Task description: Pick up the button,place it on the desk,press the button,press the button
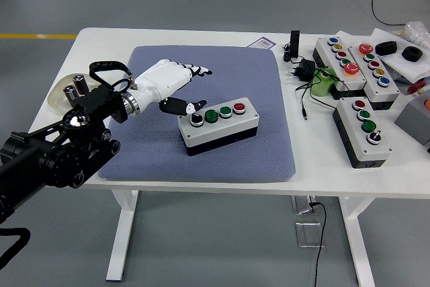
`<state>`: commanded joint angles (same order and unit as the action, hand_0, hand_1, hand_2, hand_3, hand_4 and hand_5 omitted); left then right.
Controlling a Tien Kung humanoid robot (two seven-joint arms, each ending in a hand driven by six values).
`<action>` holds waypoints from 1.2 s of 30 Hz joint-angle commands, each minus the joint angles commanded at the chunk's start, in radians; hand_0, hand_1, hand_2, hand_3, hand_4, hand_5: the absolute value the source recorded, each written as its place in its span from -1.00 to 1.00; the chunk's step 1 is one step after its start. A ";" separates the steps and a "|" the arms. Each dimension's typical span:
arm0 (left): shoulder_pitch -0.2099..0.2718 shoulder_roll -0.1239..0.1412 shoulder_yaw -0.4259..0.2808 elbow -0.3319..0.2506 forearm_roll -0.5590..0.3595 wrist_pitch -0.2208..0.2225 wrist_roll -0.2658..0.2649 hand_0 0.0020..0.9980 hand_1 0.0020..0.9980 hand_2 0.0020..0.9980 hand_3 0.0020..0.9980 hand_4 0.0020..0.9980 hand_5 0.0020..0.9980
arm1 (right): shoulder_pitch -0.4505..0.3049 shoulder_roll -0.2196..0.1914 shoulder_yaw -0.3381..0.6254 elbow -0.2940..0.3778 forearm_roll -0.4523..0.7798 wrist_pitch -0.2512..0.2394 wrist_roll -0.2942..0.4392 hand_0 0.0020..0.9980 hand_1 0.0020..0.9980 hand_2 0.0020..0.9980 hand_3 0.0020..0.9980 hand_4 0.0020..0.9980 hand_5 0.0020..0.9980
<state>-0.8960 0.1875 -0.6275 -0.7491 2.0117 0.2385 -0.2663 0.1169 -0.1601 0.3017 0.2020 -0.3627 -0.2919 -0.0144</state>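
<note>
A grey button box (218,125) with a black base lies on the blue-grey mat (222,58), slightly skewed. Its top carries a black knob, two green buttons and a red button in a row. My left hand (187,87), white with black fingertips, hovers just up and left of the box's left end. Its fingers are spread and hold nothing; the thumb tip sits close to the black knob. The black left arm comes in from the lower left. My right arm does not show.
Several more button boxes (363,130) lie at the table's right side, beside a black plug with cables (301,72) and a green object (322,82). A shallow dish (64,95) with small metal cylinders sits at the left edge.
</note>
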 joint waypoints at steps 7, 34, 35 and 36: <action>0.032 0.023 -0.086 -0.122 0.022 -0.005 0.037 0.04 0.26 0.51 0.74 0.22 -1.00 | 0.001 0.000 0.007 0.000 -0.004 -0.001 0.001 0.27 0.08 0.14 0.27 -0.53 -0.52; 0.075 0.065 -0.109 -0.480 0.180 -0.498 0.305 -1.00 -1.00 -0.96 0.60 -0.34 -1.00 | 0.003 0.000 0.009 -0.001 -0.006 -0.001 0.000 0.27 0.08 0.13 0.27 -0.53 -0.52; 0.075 0.063 -0.107 -0.479 0.178 -0.496 0.306 -1.00 -1.00 -0.96 0.60 -0.34 -1.00 | 0.003 0.000 0.009 -0.001 -0.006 -0.001 0.000 0.27 0.08 0.13 0.27 -0.53 -0.52; 0.074 0.062 -0.105 -0.478 0.176 -0.495 0.307 -1.00 -1.00 -0.96 0.60 -0.34 -1.00 | 0.003 0.000 0.009 -0.001 -0.007 -0.001 0.000 0.27 0.08 0.13 0.27 -0.53 -0.52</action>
<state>-0.8217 0.2495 -0.7320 -1.2275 2.1879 -0.2565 0.0412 0.1195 -0.1604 0.3111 0.2014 -0.3692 -0.2934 -0.0140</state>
